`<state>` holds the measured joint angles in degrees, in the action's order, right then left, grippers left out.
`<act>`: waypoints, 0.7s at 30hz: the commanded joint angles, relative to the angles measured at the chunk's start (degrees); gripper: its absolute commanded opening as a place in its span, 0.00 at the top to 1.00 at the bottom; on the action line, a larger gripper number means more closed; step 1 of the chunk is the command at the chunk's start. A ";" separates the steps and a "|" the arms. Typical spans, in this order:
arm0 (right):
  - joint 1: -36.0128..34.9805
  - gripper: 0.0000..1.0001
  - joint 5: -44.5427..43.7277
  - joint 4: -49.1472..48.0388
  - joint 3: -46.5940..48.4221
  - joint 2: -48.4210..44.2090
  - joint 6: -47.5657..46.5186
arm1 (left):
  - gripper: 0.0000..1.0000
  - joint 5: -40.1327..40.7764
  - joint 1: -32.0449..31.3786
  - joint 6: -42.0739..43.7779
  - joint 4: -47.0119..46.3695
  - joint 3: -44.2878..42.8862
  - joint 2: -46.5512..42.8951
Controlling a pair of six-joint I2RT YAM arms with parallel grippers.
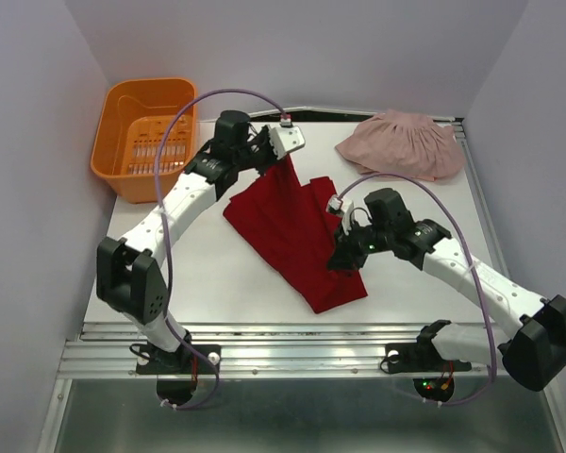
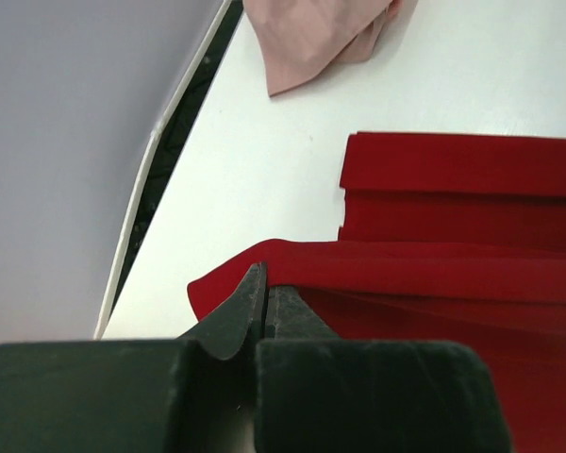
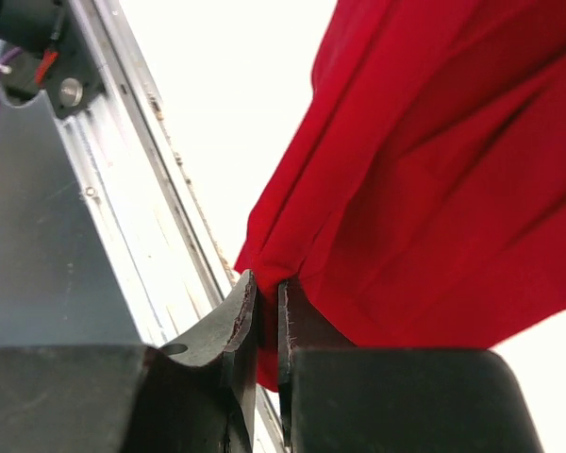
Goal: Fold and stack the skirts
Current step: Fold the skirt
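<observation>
The deep red skirt (image 1: 297,231) is stretched across the middle of the white table, its far end lifted. My left gripper (image 1: 285,160) is shut on the red skirt's far edge (image 2: 358,269) and holds it up. My right gripper (image 1: 344,257) is shut on the skirt's right edge near the front; the cloth (image 3: 434,189) hangs from between its fingers. The pale pink skirt (image 1: 403,143) lies crumpled at the far right of the table, and its corner shows in the left wrist view (image 2: 311,38).
An orange plastic basket (image 1: 143,137) stands at the far left corner. A metal rail (image 1: 292,349) runs along the table's near edge. Grey walls close in the left, right and far sides.
</observation>
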<state>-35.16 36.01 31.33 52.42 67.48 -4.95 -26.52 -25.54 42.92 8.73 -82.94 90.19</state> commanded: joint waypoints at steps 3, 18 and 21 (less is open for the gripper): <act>1.23 0.99 -0.41 8.21 -1.89 -2.09 -8.14 | 1.00 2.35 -3.89 -1.34 -13.21 -7.94 8.06; 9.05 0.00 -9.98 13.13 5.75 4.85 -10.07 | 0.40 17.55 -9.71 -8.11 -15.24 -24.29 29.70; 10.81 0.02 -10.43 13.67 8.04 2.75 -10.78 | 0.32 16.60 -8.83 -10.65 -14.62 -23.07 24.80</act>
<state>-25.91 27.09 43.24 55.05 73.47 -13.82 -12.49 -35.92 36.27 -1.93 -102.56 123.55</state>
